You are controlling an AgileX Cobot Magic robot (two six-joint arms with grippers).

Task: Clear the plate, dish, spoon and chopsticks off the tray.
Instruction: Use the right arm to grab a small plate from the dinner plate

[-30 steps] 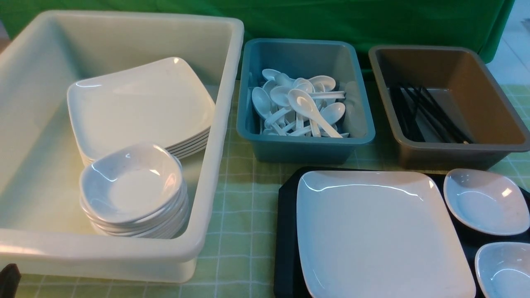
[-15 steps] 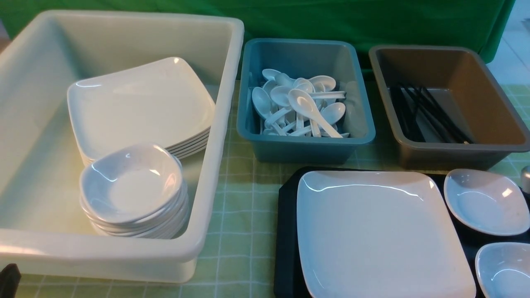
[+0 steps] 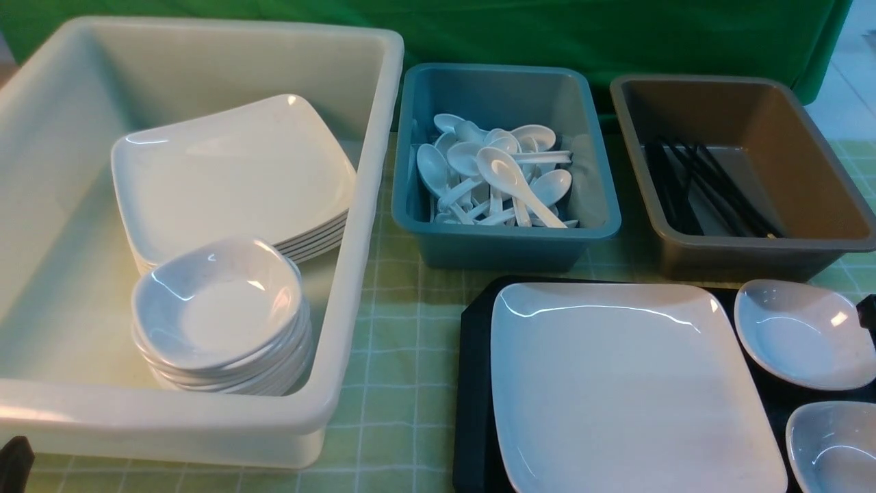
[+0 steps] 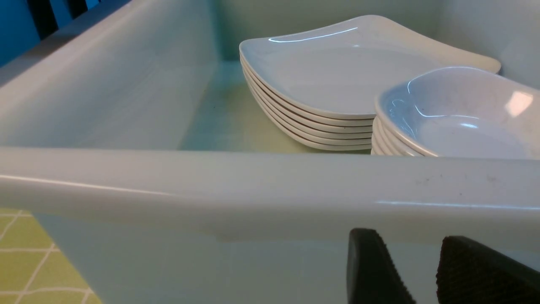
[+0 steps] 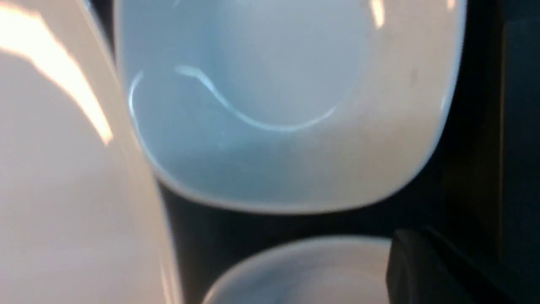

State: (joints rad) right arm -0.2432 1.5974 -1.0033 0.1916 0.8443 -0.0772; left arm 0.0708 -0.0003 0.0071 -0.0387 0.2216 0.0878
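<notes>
The large white plate (image 3: pixel 629 390) lies on the black tray (image 3: pixel 472 383), with two small white dishes (image 3: pixel 804 335) (image 3: pixel 835 445) to its right. No spoon or chopsticks show on the tray's visible part. My right gripper (image 3: pixel 868 311) peeks in at the right edge beside the far dish. In the right wrist view it hovers low by the near dish's edge. One dark finger (image 5: pixel 405 270) shows against the dark tray, and the jaw gap is unreadable. My left gripper (image 4: pixel 411 236) is open and empty, close to the cream tub's outer wall.
The cream tub (image 3: pixel 369 226) at left holds stacked plates (image 3: pixel 233 178) and stacked bowls (image 3: pixel 219 308). The teal tub (image 3: pixel 506 239) holds several white spoons. The brown tub (image 3: pixel 746 253) holds black chopsticks. All of it stands on a green checked cloth.
A part of the right arm has come into view at the right edge and dropped lower beside the far dish. The left gripper and all the dishes have stayed put.
</notes>
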